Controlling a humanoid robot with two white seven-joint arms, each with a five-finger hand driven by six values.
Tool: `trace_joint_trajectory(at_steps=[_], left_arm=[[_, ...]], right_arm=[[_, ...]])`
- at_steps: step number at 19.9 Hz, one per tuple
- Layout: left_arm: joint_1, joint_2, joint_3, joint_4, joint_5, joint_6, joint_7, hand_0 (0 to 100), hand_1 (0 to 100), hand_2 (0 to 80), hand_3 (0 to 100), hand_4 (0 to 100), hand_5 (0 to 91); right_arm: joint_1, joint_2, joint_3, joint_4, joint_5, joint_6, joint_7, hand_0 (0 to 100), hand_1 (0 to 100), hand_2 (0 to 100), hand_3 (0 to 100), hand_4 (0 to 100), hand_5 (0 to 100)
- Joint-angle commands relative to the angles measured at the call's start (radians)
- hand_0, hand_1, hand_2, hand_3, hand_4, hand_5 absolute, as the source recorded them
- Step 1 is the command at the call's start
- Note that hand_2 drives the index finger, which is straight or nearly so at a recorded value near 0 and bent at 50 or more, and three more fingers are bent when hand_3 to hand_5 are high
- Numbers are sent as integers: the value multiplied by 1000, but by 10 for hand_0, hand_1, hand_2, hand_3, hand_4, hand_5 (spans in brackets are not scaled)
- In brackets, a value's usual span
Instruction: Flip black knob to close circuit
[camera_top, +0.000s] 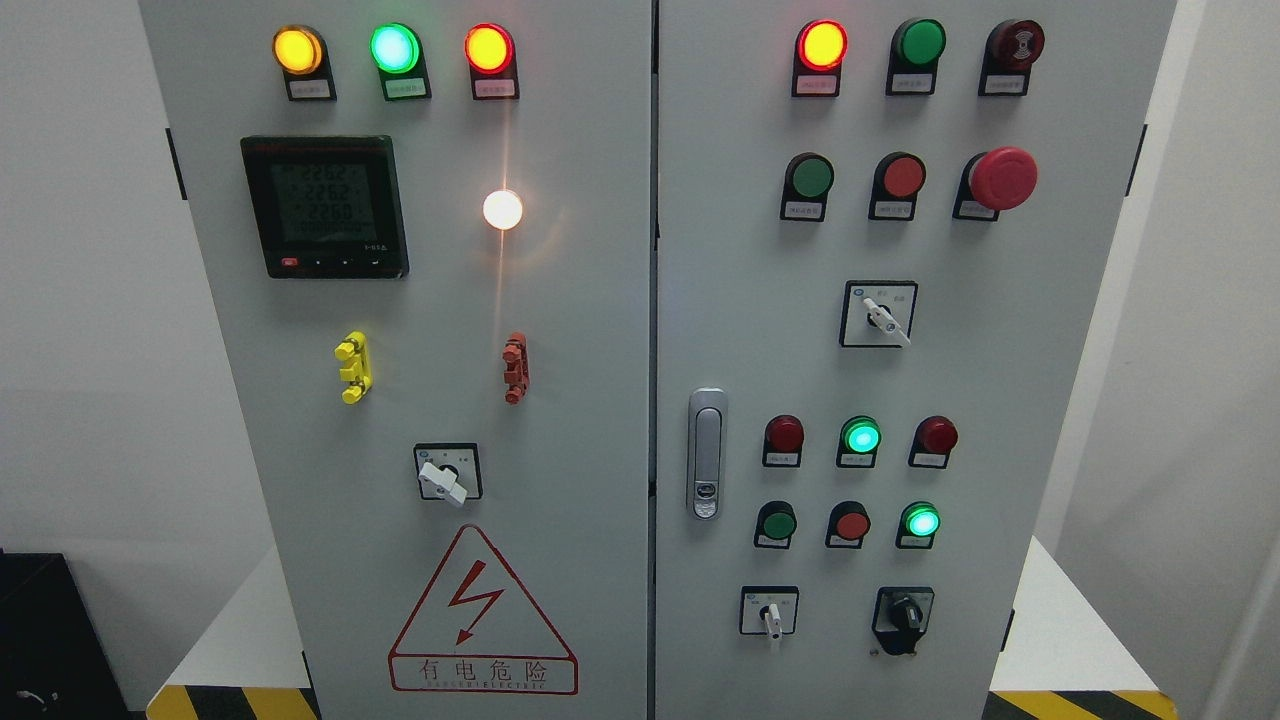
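white walls stand behind a grey two-door electrical cabinet (560, 400) that fills the head view, with yellow-and-black hazard striping (235, 703) on the floor at its lower corners and a dark box (40, 630) at the far lower left.

the left door carries a red triangle warning sign (483, 615) with a lightning bolt, reading "有电危险" above a line of small latin letters too fine to make out. higher up, a black digital meter (325, 206) shows three rows of digits, roughly "2262", "2262", "2268" (the glare makes them faint). above it glow yellow, green and red indicator lamps (394, 48), each with a small white label too small to read, and a white lamp (502, 209) shines beside the meter. a yellow terminal (353, 367), a red terminal (516, 367) and a white-handled selector (446, 475) sit lower down.

the right door holds a silver latch handle (706, 455), rows of red and green pushbuttons and lamps, a red mushroom stop button (1002, 178) and two white-handled switches (878, 314).

the black knob (903, 616) sits at the bottom right of the right door, on a black plate, just right of the lower white switch.

neither hand shows, so the state of either hand cannot be told.
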Motion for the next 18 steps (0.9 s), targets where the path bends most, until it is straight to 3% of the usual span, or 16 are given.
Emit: trace_joint_trajectory(at_steps=[1,3,5,8,12,18], left_arm=[[0,0,0,0,0,0,1,120,556,0,0,0,0],[0,0,0,0,0,0,1,120,556,0,0,0,0],[0,0,0,0,0,0,1,120,556,0,0,0,0],[0,0,0,0,0,0,1,120,556,0,0,0,0],[0,0,0,0,0,0,1,120,556,0,0,0,0],[0,0,0,0,0,0,1,120,556,0,0,0,0]], right_arm=[[0,-12,6,-176,113,27,-8,0,118,0,0,0,0],[0,-26,5,-245,150,56,-13,0,121,0,25,3,0],[0,-41,5,-314,200,88,-13,0,125,0,116,123,0],[-3,-66,2,-400,289,91,-37,0,133,96,251,259,60],[-12,-84,-7,-527,429,104,-43,0,143,211,378,339,183],[-38,-100,-9,-720,529,116,-36,0,145,289,482,418,255]])
